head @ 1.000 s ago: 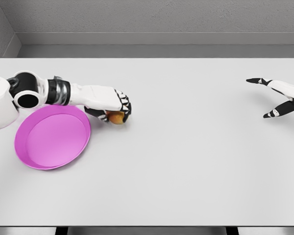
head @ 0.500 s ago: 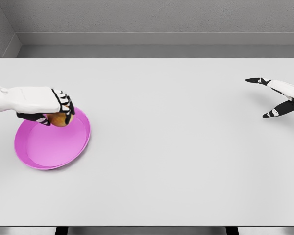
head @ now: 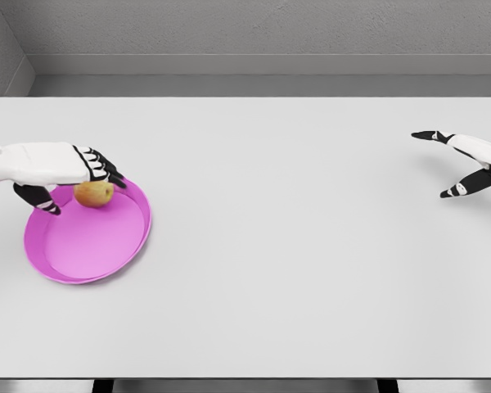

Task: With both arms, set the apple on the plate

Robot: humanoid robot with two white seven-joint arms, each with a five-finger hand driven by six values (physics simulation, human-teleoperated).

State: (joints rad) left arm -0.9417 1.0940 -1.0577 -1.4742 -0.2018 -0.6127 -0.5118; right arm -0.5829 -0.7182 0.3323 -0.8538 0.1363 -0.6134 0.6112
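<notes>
Resting at the back rim of the pink plate (head: 88,270), the apple (head: 93,193) sits free beneath the left hand (head: 61,168), whose fingers are spread and hold nothing. The right hand (head: 466,166) hovers well apart at the table's (head: 311,246) far right, fingers splayed and empty. Small, firm and round, the apple looks light but liable to roll; a grip around its middle would suit best.

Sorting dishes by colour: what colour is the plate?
Pink-magenta; the plate shows plainly in the head view.
</notes>
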